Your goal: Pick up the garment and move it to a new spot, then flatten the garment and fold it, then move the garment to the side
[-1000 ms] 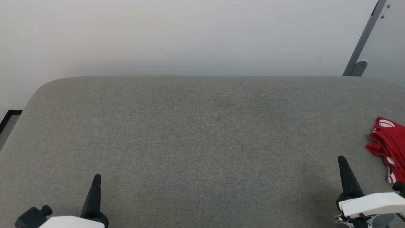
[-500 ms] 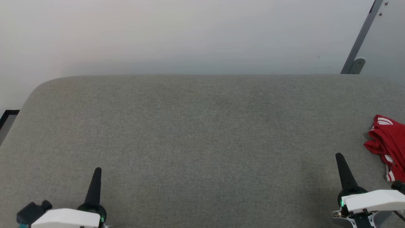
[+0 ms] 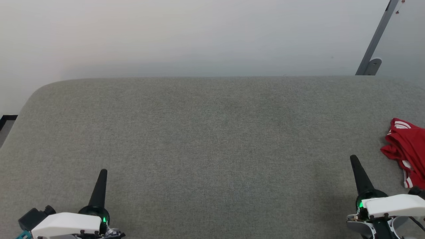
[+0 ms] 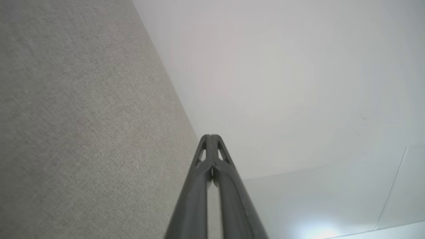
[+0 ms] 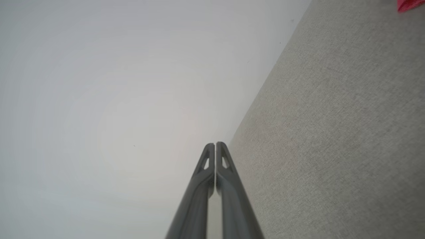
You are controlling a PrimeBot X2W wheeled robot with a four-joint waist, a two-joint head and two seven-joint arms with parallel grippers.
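The crumpled red jersey garment with white striped trim lies at the right edge of the grey fabric-covered surface. Near it, the right gripper is clenched empty; the left gripper, well apart, likewise.

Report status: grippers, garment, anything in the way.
Shut, empty: left gripper, right gripper. Crumpled garment at far right of grey surface, untouched. Nothing between right gripper and garment.

No readable text, label or number anywhere.
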